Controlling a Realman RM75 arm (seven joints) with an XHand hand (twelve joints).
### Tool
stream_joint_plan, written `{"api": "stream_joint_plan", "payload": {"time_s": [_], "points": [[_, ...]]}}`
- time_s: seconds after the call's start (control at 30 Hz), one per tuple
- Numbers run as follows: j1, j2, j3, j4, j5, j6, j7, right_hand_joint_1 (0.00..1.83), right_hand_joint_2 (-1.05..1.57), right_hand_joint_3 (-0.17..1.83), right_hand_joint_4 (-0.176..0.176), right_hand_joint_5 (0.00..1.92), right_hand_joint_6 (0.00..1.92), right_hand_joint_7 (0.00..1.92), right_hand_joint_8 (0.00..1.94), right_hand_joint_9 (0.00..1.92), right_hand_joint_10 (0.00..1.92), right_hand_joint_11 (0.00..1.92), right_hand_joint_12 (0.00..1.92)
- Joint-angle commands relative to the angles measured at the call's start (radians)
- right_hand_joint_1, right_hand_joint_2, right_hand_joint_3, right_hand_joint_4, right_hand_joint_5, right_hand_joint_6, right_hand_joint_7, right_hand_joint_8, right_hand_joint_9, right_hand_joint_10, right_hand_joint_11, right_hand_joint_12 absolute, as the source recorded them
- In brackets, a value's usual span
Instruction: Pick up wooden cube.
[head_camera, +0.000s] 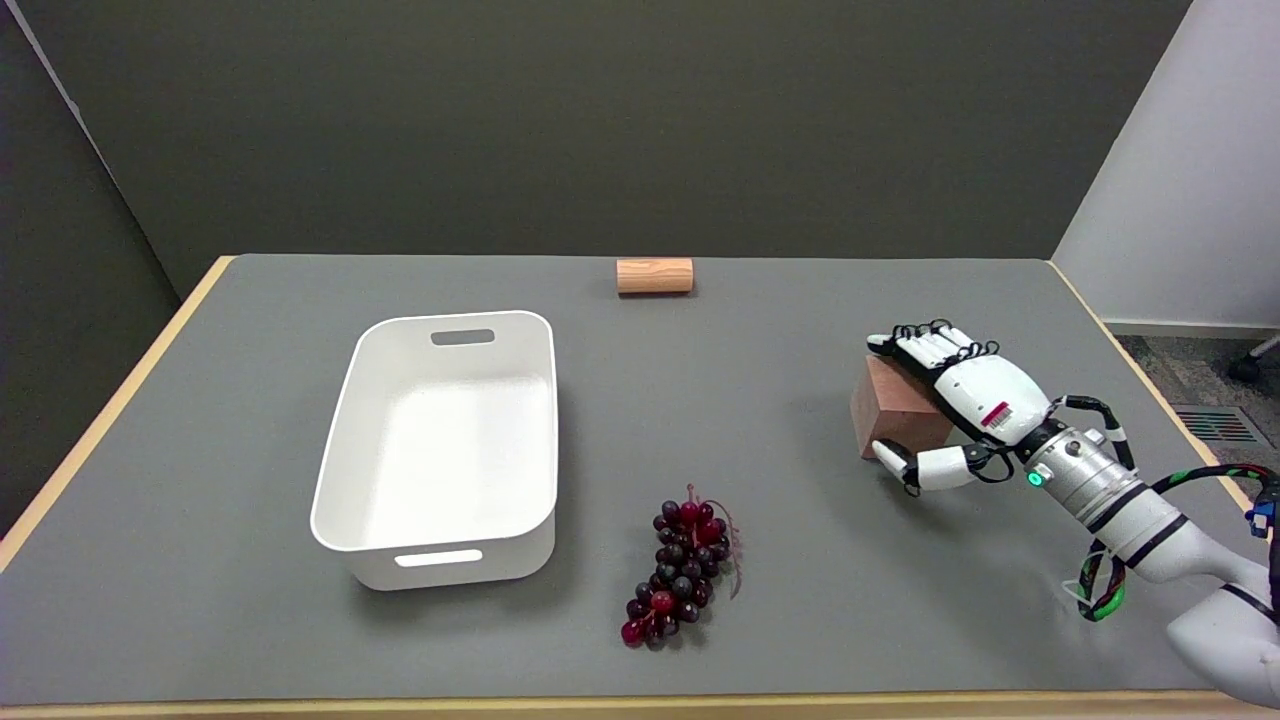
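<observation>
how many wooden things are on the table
2: the wooden cube at the right, under the right hand, and a wooden cylinder lying near the far edge. None seems hidden.

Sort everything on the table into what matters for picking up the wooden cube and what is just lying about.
Part of the job:
wooden cube, on the table's right side
right robot hand, fingers over the cube's top, thumb at its near face

Just lying about:
white bin
bunch of grapes
wooden cylinder, lying on its side at the far edge

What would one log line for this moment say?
stage: grasping | right hand: fingers over wooden cube, thumb at near face | cube: on table
</observation>
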Motion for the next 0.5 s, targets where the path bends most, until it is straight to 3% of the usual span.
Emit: {"api": "stream_joint_plan", "payload": {"time_s": [0.03, 0.07, 0.2, 0.27, 0.4, 0.5], "points": [[0.055, -0.021, -0.014, -0.035, -0.056, 0.096, -0.006, 1.25, 0.99, 0.44, -0.167, 0.4, 0.86, 0.77, 1.28, 0.67, 1.27, 0.39, 1.79], [0.058, -0.021, -0.012, -0.027, -0.06, 0.097, -0.006, 1.32, 1.05, 0.33, -0.168, 0.42, 0.89, 0.78, 1.37, 0.71, 1.28, 0.34, 1.85], [0.065, -0.017, -0.007, -0.008, -0.062, 0.097, -0.007, 1.31, 1.03, 0.38, -0.157, 0.48, 1.0, 0.78, 1.4, 0.78, 1.31, 0.24, 1.92], [0.072, -0.015, -0.001, 0.01, -0.062, 0.097, -0.007, 1.17, 1.3, -0.02, -0.176, 0.63, 1.48, 0.68, 1.52, 0.8, 1.32, 0.25, 1.92], [0.085, -0.01, 0.01, 0.054, -0.062, 0.067, -0.007, 1.17, 1.26, 0.06, -0.176, 0.63, 1.48, 0.69, 1.51, 0.81, 1.35, 0.26, 1.92], [0.098, -0.006, 0.029, 0.102, -0.062, 0.041, -0.007, 1.17, 1.33, -0.02, -0.176, 0.47, 1.51, 0.8, 1.55, 0.82, 1.35, 0.33, 1.92]]}}
